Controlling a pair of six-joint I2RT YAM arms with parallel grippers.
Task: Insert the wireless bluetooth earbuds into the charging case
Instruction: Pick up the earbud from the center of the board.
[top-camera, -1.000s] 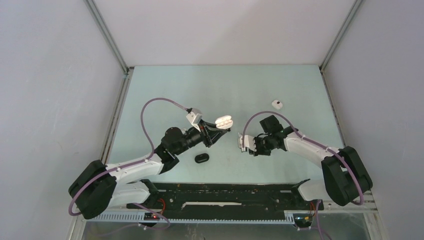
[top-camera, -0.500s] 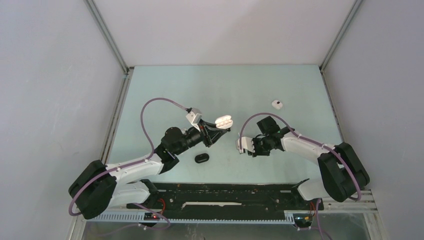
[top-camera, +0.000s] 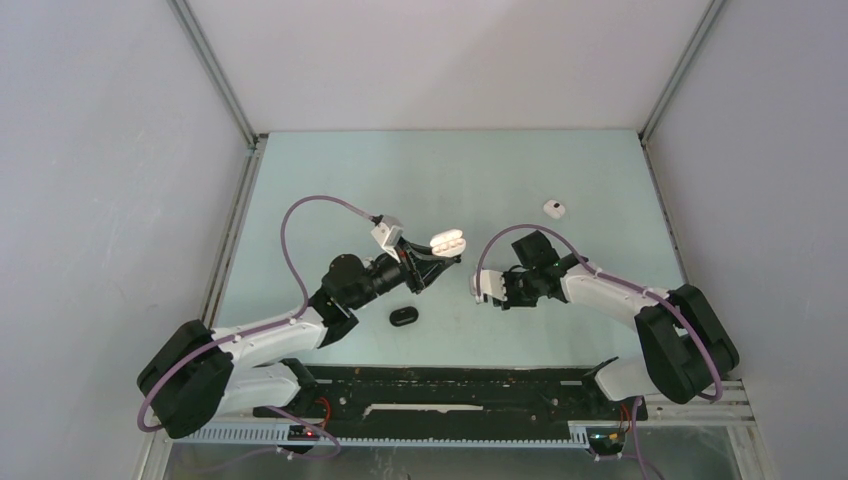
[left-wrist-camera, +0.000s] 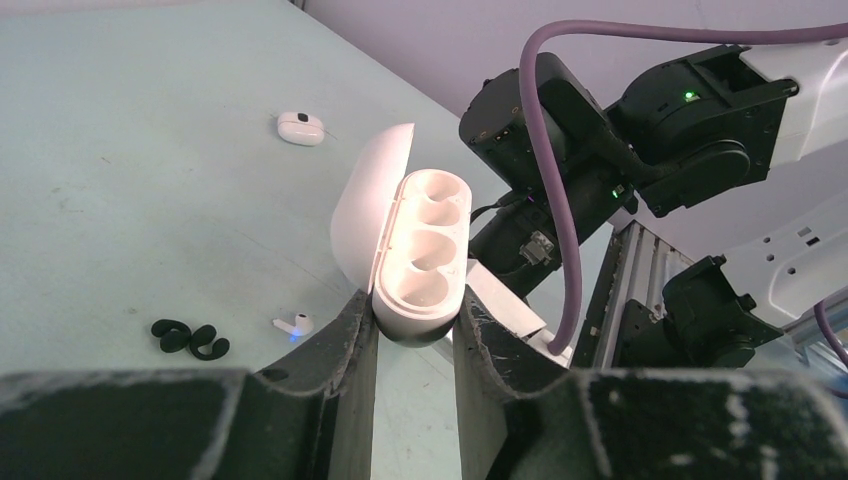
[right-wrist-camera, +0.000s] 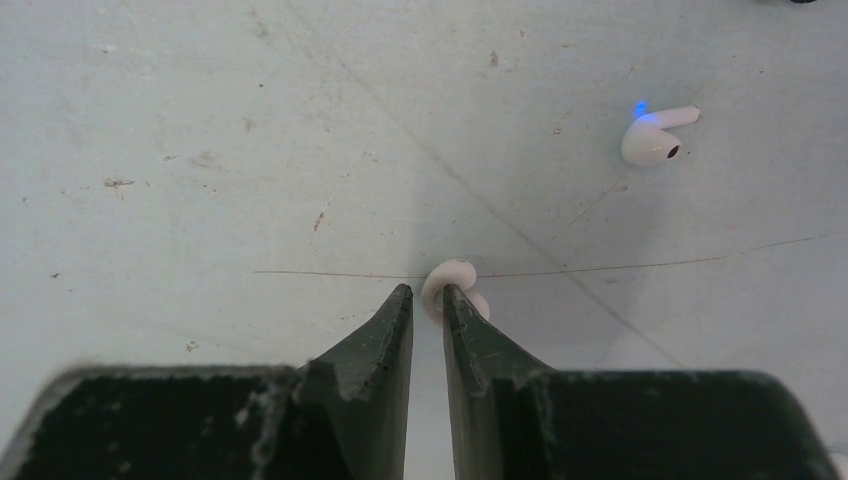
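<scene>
My left gripper (left-wrist-camera: 415, 300) clamps the open white pill-shaped case (left-wrist-camera: 420, 240) for loading; my right gripper (right-wrist-camera: 428, 290) maybe pinches a white earbud (right-wrist-camera: 452, 278).

The charging case (left-wrist-camera: 415, 250) and blue-lit earbud (right-wrist-camera: 655, 140) are white, the earbud pair (left-wrist-camera: 190, 338) black, the table (left-wrist-camera: 120, 120) pale green.

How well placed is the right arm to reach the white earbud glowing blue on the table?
Probably yes: the glowing earbud lies on open table close to the right gripper, with nothing between them. However, another white earbud sits at its nearly closed fingertips, so that likely comes first.
</scene>
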